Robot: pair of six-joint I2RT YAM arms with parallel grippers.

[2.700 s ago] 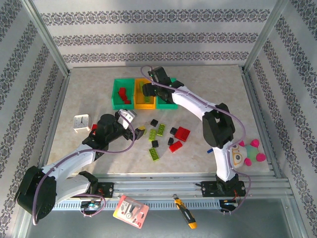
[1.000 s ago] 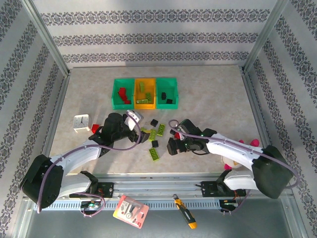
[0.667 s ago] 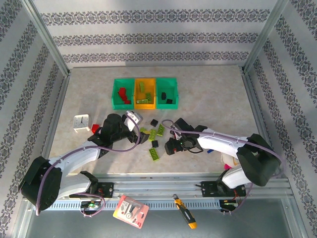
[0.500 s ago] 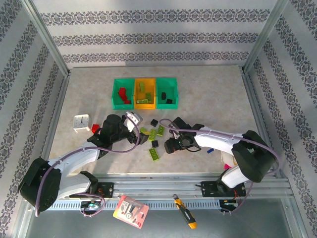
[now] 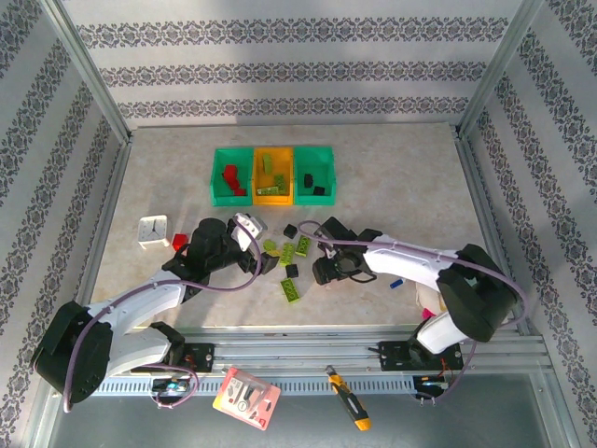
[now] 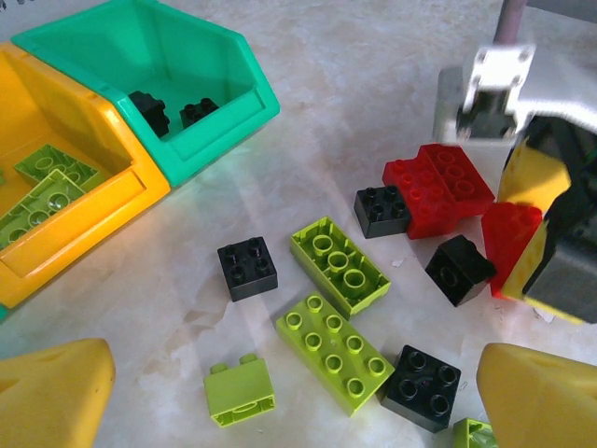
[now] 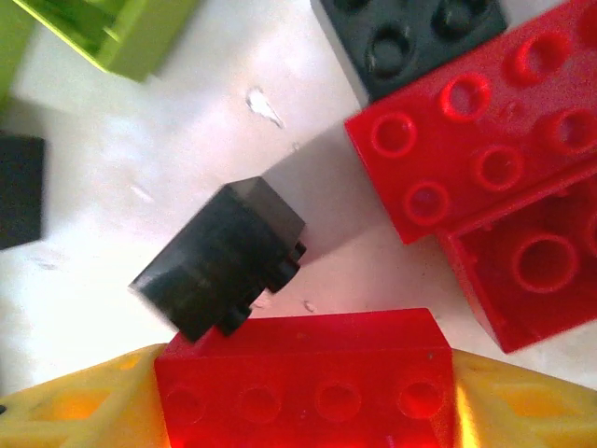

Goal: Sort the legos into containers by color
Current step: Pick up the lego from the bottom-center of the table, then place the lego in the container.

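Legos lie scattered before the containers (clock off left)

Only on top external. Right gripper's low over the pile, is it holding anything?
Observer: Yes. The right wrist view shows a red brick held in the right gripper.
Operator: Anything crowding it?
Observer: A black brick, tipped on its side, right beside the red one.
Operator: And the left?
Observer: The left gripper is open with nothing in it; a lime brick lies studs-up below the gap.
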